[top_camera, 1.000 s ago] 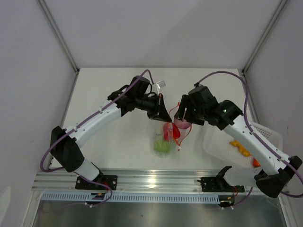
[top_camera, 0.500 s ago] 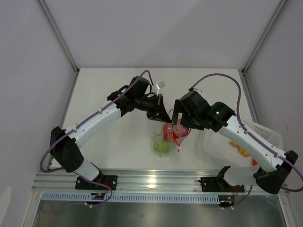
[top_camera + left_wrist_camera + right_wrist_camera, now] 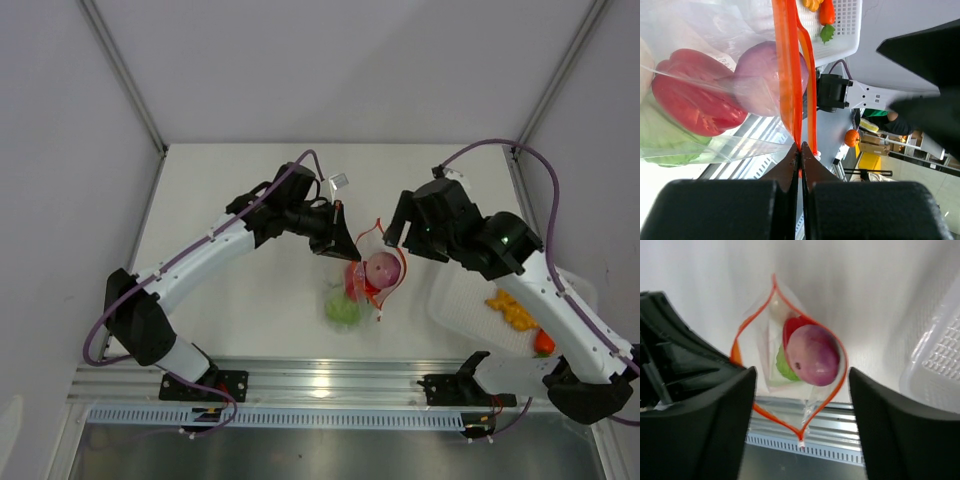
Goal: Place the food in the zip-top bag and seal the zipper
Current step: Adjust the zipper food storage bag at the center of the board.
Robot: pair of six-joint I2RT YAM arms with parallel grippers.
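The clear zip-top bag point(image 3: 362, 285) hangs open in mid-table, its red-orange zipper point(image 3: 379, 226) spread in a loop. My left gripper point(image 3: 349, 249) is shut on the zipper strip point(image 3: 790, 90) midway along one side and holds the bag up. Inside lie the pink food point(image 3: 382, 268) on top, the red pepper point(image 3: 355, 280) and the green fruit point(image 3: 343, 307); all show in the right wrist view, pink point(image 3: 815, 355), red point(image 3: 792, 326), green point(image 3: 785, 365). My right gripper point(image 3: 400, 228) is open and empty, above and right of the bag mouth. The orange-yellow piece point(image 3: 510, 312) lies in the basket.
A white perforated basket point(image 3: 470, 320) stands at the right near edge, with a small red-orange piece point(image 3: 543, 342) in it too. White walls close the table at the back and sides. An aluminium rail point(image 3: 320, 385) runs along the near edge.
My right gripper let go of the pink food, which now lies in the bag mouth, and drew back up and to the right. The left arm has held still.
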